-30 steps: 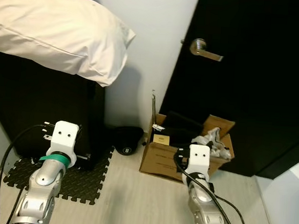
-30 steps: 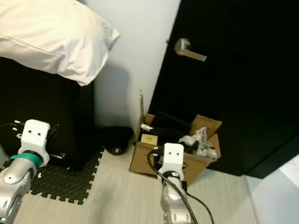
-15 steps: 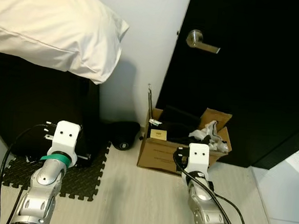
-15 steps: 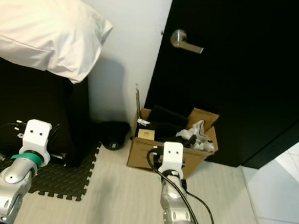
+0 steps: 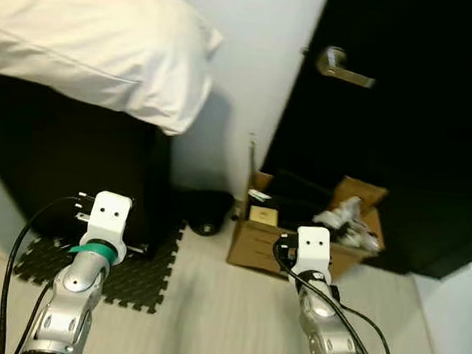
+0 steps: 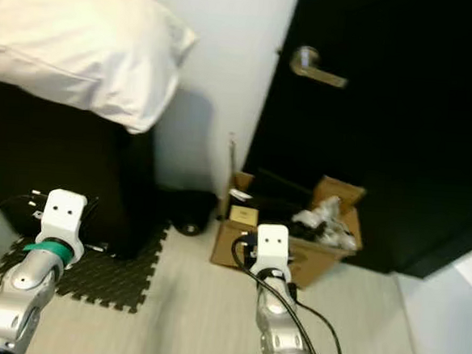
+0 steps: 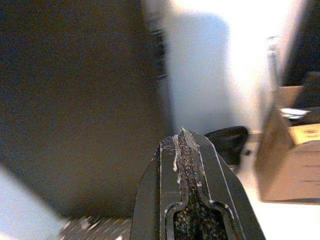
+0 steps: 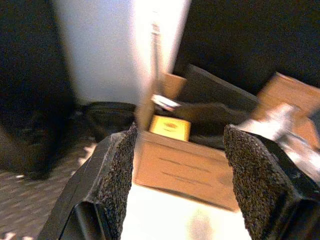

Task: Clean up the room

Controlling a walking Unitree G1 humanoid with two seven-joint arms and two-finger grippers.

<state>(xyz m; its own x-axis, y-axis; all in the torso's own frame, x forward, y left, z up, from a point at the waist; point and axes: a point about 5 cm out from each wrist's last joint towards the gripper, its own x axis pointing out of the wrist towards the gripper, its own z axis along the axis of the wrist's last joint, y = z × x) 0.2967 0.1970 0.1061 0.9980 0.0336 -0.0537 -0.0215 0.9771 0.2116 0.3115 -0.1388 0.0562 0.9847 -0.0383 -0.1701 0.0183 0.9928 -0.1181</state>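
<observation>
We see the cardboard box [image 5: 296, 238] on the floor against the black door [image 5: 401, 140], its long axis running left to right, flaps up. Our right gripper [image 8: 177, 165] faces it, fingers spread and empty. Our left gripper [image 7: 182, 150], fingers pressed together, faces the dark cabinet [image 5: 67, 165].
</observation>
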